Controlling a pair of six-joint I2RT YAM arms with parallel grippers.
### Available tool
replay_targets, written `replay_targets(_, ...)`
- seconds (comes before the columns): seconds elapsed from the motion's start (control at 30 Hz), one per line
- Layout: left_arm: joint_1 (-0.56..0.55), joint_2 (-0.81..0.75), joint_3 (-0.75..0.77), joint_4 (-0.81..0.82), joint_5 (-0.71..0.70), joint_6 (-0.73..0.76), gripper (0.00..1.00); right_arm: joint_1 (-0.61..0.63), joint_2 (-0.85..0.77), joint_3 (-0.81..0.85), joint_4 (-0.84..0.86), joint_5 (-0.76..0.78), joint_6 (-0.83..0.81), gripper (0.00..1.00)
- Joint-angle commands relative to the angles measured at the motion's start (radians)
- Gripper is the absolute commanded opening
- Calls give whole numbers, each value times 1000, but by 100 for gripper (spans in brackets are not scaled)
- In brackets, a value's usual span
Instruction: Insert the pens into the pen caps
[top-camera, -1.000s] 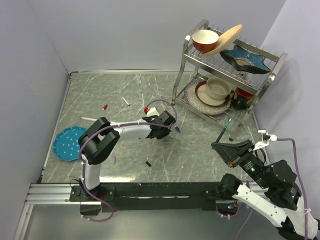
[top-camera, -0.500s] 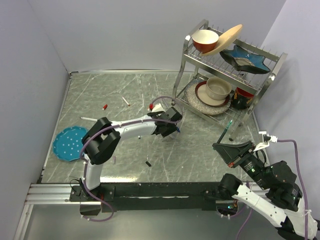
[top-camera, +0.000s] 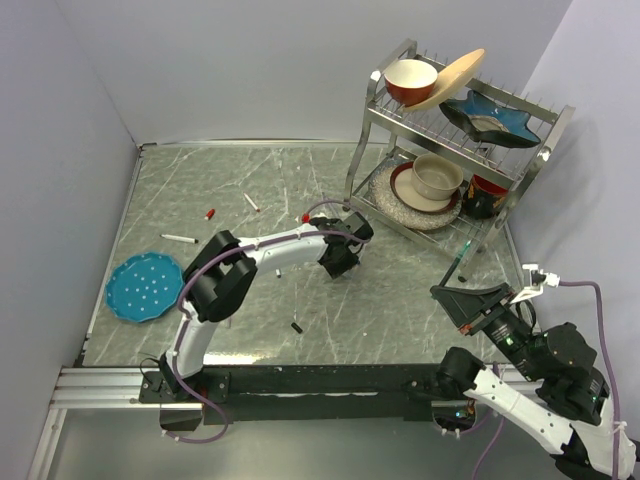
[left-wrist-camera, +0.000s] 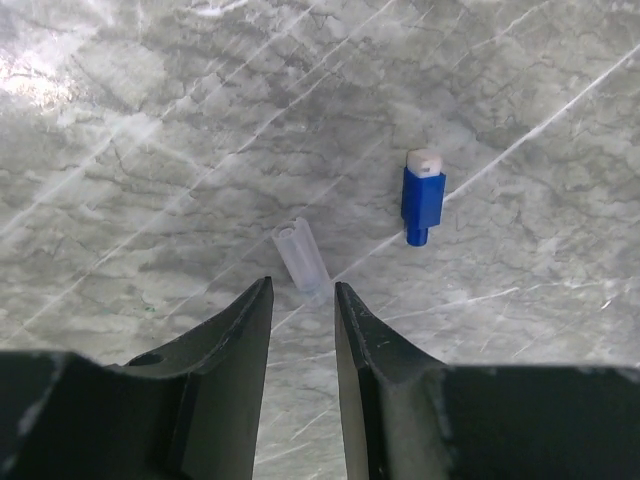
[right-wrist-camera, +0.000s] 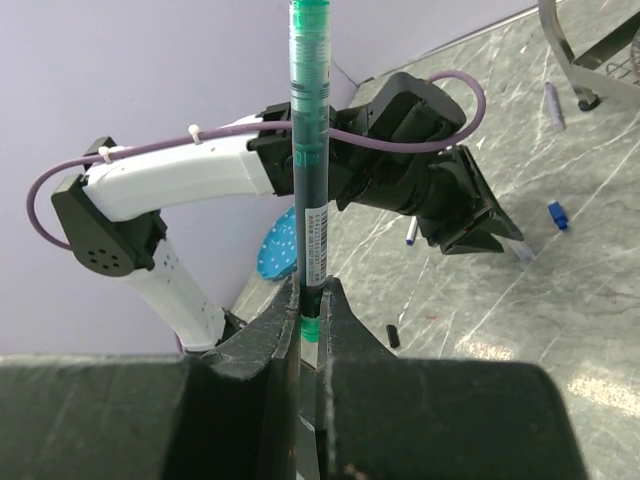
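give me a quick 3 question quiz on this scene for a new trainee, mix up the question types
1. True or false: the left tool has its jaws shut.
2. Multiple choice: the clear cap is A) clamped in the left tool, B) lying loose on the table right at that tool's fingertips, C) standing on end.
3. Fill in: the right tool grips a ____ pen that sticks out past its fingertips.

Key: 1 false, the jaws stand apart with nothing gripped. 2 B. 3 green.
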Motion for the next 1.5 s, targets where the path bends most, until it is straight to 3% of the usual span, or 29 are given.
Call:
replay_targets(0.0, -5, 30, 77, -95, -14, -53, 36, 3, -114, 48, -9, 30, -18, 0)
replay_targets(0.47, 11, 145, 138, -162, -15, -51, 34, 3, -118, 97, -58, 46, -41, 0)
replay_targets(0.6, 14, 142, 128, -185, -58, -36, 24, 1, -143, 82, -49, 52, -40, 0)
replay_targets(0.93, 31, 27, -104, -95, -63, 99, 2, 3, -124, 111, -84, 23, -24, 0)
replay_targets(1.23, 21, -173, -414, 11, -69, 185, 1, 1, -123, 5, -26, -14, 8, 0)
replay_targets(1.47, 20, -303, -544, 148, -52, 214, 1, 1, 10, -124, 57, -121, 43, 0)
